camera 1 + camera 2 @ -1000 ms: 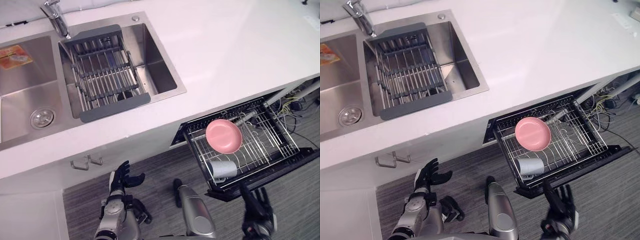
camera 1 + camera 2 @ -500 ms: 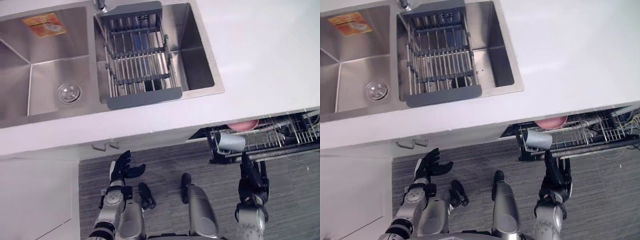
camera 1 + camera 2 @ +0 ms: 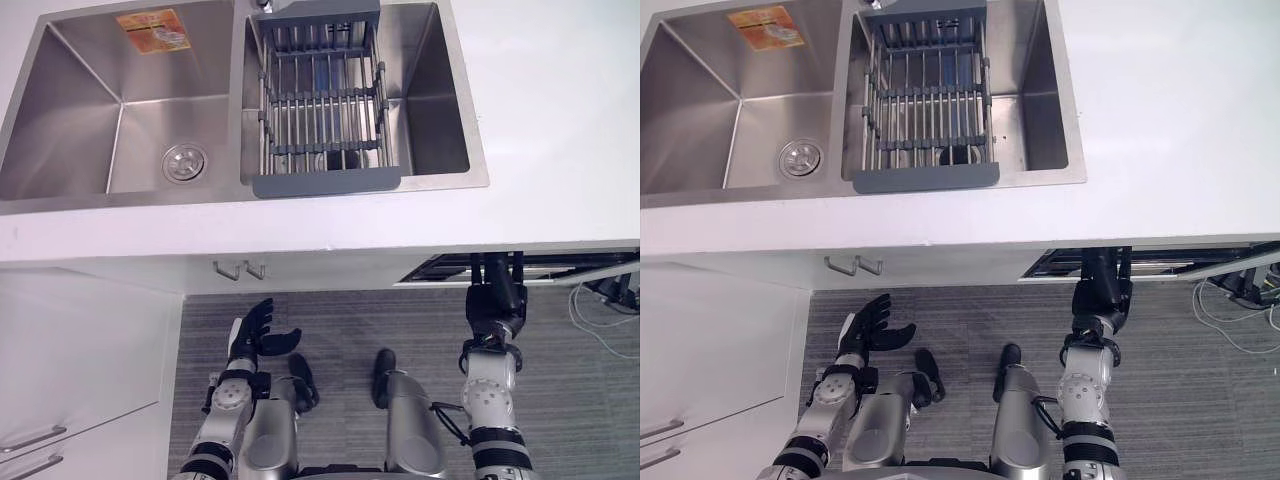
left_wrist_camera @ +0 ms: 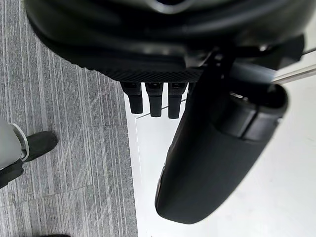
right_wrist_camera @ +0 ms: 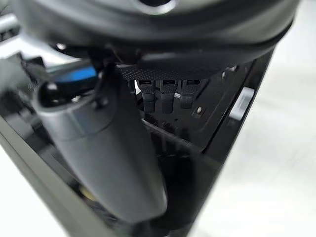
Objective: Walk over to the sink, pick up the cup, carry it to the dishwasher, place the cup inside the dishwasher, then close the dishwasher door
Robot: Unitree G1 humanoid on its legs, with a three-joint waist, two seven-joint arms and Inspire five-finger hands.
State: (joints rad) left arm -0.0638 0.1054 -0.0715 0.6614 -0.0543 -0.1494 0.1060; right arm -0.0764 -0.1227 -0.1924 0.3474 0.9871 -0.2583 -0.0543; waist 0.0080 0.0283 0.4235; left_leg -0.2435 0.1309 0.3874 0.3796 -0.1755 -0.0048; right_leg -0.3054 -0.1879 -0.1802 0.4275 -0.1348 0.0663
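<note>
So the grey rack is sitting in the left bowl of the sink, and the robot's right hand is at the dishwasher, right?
Not the left bowl. The left eye view shows the grey rack in the right bowl of the sink. The right hand is at the dishwasher, as you said.

Floor (image 3: 340, 320): grey, finely striped.
Counter (image 3: 560, 100): plain white top, brightly lit.
Cupboard (image 3: 80, 340): white doors at the left, under the counter.
Handles (image 3: 35, 438): silver bars.
Door handles: two, under the counter's edge.
</note>
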